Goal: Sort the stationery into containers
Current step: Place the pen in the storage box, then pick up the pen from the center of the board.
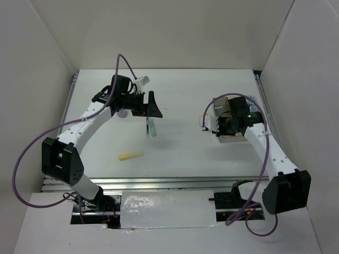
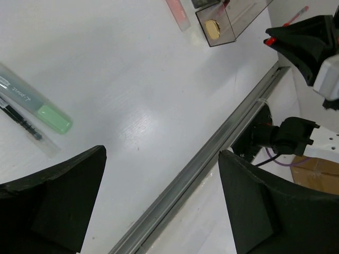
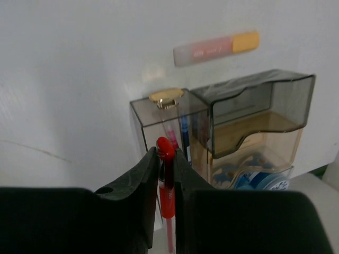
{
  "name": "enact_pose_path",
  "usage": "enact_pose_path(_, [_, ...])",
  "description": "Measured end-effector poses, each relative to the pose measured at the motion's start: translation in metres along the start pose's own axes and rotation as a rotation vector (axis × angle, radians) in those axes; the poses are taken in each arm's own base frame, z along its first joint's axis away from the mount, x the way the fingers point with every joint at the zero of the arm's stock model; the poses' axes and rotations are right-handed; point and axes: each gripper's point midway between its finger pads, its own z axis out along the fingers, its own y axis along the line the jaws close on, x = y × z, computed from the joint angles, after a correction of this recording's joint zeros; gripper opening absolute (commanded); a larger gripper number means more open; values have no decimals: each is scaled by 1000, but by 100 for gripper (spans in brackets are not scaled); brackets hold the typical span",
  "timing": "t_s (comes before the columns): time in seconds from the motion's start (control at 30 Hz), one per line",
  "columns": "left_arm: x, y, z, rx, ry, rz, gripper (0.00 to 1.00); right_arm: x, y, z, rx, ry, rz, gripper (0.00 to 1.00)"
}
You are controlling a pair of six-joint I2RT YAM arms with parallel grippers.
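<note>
Right fingers (image 3: 139,182) are found clamped together on a red pen (image 3: 166,159), which is held upright just in front of the tinted box (image 3: 254,106), not yet inside it. Left fingers (image 2: 58,196) are spread wide apart and hold nothing.

Progress is judged as partial. Pens are already seen standing in the narrow end compartment (image 3: 159,121), and a blue tape roll (image 3: 262,182) is stowed in the lower part of the box. Left out on the counter (image 1: 201,153) are a green highlighter (image 2: 37,103) with a dark pen (image 2: 21,120) just beside it, below the left fingers, and an orange-capped highlighter (image 3: 217,46) lying apart from the box.

The counter is white and glossy, bounded by a metal rail (image 2: 212,153) at the near edge. Plain white walls (image 1: 175,32) enclose it on three sides.
</note>
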Motion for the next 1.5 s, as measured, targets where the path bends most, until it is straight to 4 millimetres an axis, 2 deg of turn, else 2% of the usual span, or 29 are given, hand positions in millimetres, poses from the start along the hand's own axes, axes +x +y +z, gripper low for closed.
enact_pose_path(0.1, [-3,4,3,-32,-18,29,99,27,-1,8,-25,39,32,4])
enact_pose_path(0.17, [-6,7,4,-49,-33,36,99,38,-2,14,-33,54,33,5])
enact_pose_path(0.37, [-4,17,7,-79,-53,43,99,54,1,33,-73,75,-12,7])
enact_pose_path(0.53, [-1,32,7,-139,-65,38,99,76,3,46,-87,126,-29,8])
enact_pose_path(0.63, [-5,44,5,-206,-89,38,99,87,4,52,-103,156,-31,13])
enact_pose_path(0.83, [-16,75,-3,-391,-150,32,99,98,-5,59,-82,196,-46,29])
enact_pose_path(1.07, [-13,106,-2,-524,-146,13,99,105,-7,65,-83,217,-52,40])
enact_pose_path(1.2, [-5,124,8,-578,-108,-3,89,106,-7,65,-84,221,-50,40])
enact_pose_path(1.33, [0,140,21,-636,-58,-9,69,104,-9,61,-75,212,-37,40])
enact_pose_path(1.43, [-2,150,31,-666,-36,3,64,98,-20,48,-20,184,-12,39])
enact_pose_path(1.5, [-1,157,38,-681,-19,-1,61,92,-34,30,53,163,14,39])
